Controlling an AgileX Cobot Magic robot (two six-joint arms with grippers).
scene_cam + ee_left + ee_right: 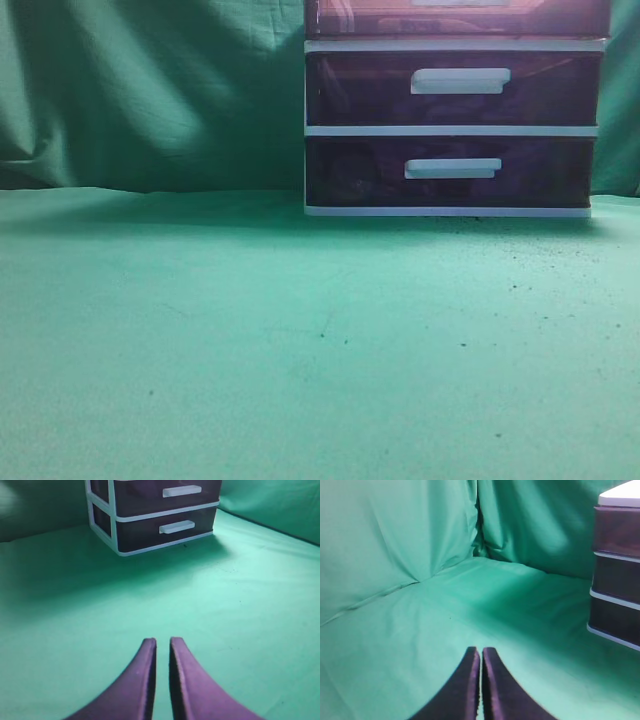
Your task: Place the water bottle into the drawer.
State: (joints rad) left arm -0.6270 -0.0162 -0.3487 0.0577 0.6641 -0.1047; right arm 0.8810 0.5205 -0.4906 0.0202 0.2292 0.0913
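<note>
Green cloth (300, 350) fills the foreground of the exterior view, bare but for a few dark specks, and runs back to a draped green backdrop (150, 90).

Against that backdrop, right of centre, stands the white-framed drawer unit (452, 130). Its top drawer (380, 18), a lighter pinkish red, is pushed in flush with the frame and cut off by the upper edge of the view; its long side runs left to right and its front faces the camera. Below it sit two darker purple drawers (350, 90), each with a white bar handle (both closed as well). No water bottle shows in any view.

Neither arm appears in the exterior view. From the left wrist, the left gripper (162, 642) hovers low over the cloth, pointing toward the unit, its purple fingers (142, 675) nearly pressed together with only a thin slit between them and nothing held. The right gripper (481, 652) is likewise closed on nothing, aimed at the backdrop's corner fold, the unit off to its right.
</note>
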